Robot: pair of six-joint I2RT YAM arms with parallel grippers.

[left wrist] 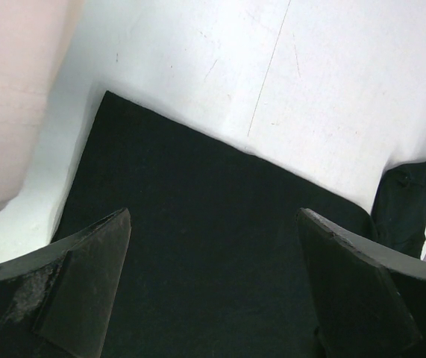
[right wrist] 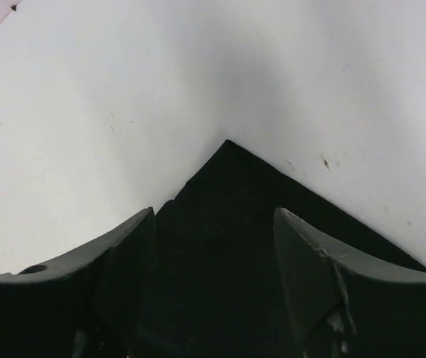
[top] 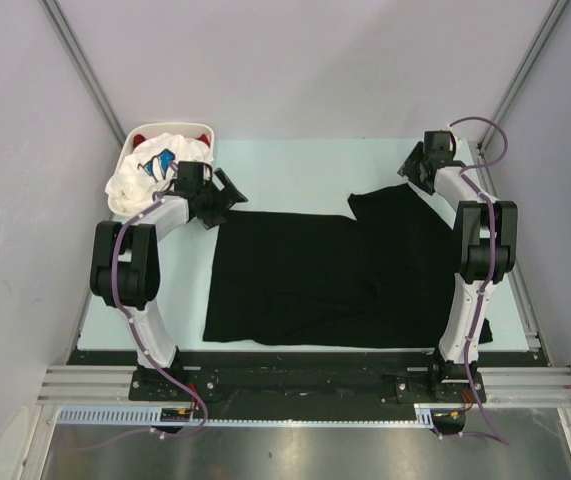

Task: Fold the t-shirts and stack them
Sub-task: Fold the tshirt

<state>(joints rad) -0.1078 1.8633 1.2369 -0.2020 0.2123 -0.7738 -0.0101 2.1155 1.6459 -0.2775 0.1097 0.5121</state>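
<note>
1. Near edge: the black tee (top: 305,285) lies spread over the middle of the table (top: 295,165). Its near hem runs fairly straight from 7 o'clock to 5 o'clock. Most of it is one flat layer, and no finished fold is visible.
2. Right side of the tee, toward 2 o'clock: a flap juts out past the main body and looks uneven. Whether it is a sleeve or a turned-over shoulder cannot be told.
3. Left gripper (top: 220,200): it hangs over the tee's far-left corner, at 10 o'clock. Its fingers are spread wide with nothing between them. The wrist view shows flat cloth beneath and bare table beyond.
4. Right gripper (top: 415,170): it hangs over the far-right corner, at 1 o'clock. Its fingers are apart. The cloth tip lies on the table below the gap and does not appear pinched.
5. Far left, 11 o'clock: the basket (top: 125,152) holds a white tee (top: 145,178) with blue print, crumpled, and a red tee (top: 141,137) just showing behind it.
6. Assessment: the task is at an early stage — no tee is folded and no stack exists. The black tee seems laid out ready for its first fold. The two basket tees have yet to be taken out, folded and stacked.
</note>
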